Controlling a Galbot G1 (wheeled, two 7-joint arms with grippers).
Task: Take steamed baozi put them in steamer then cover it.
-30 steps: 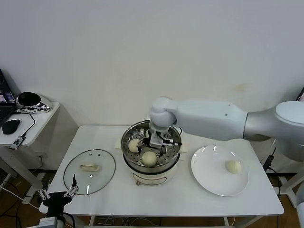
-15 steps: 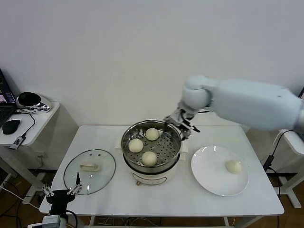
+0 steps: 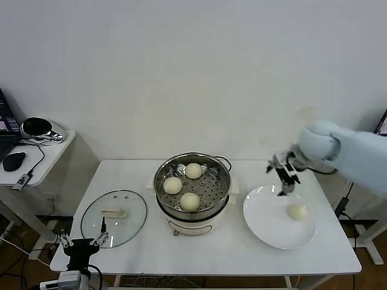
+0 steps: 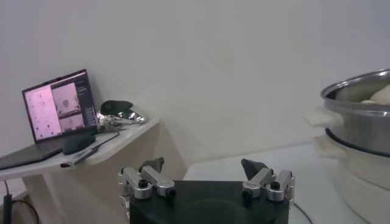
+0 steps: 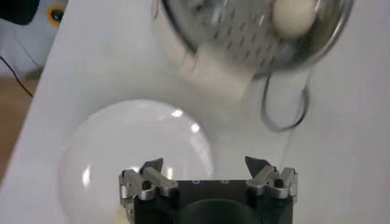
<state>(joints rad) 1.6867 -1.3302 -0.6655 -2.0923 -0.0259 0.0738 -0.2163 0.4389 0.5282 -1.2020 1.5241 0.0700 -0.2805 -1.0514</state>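
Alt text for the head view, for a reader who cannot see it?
Three cream-white buns sit in the round steel steamer pot; a fourth bun remains on the flat white plate, the open right gripper above it. The glass lid lies left.

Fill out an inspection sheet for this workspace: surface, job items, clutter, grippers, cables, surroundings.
Surface: white table, bare apart from the job's things.
Job's things: steamer at the table's centre, uncovered, three baozi on its perforated tray; a fourth baozi on the white plate to its right; glass lid flat on the table to its left.
Clutter: nothing seen.
Grippers: right gripper open and empty above the plate's far edge; left gripper open and empty, parked low at the table's near left corner.
Cables: black cord looped behind the steamer.
Surroundings: side table with laptop and mouse to the left; plain white wall.
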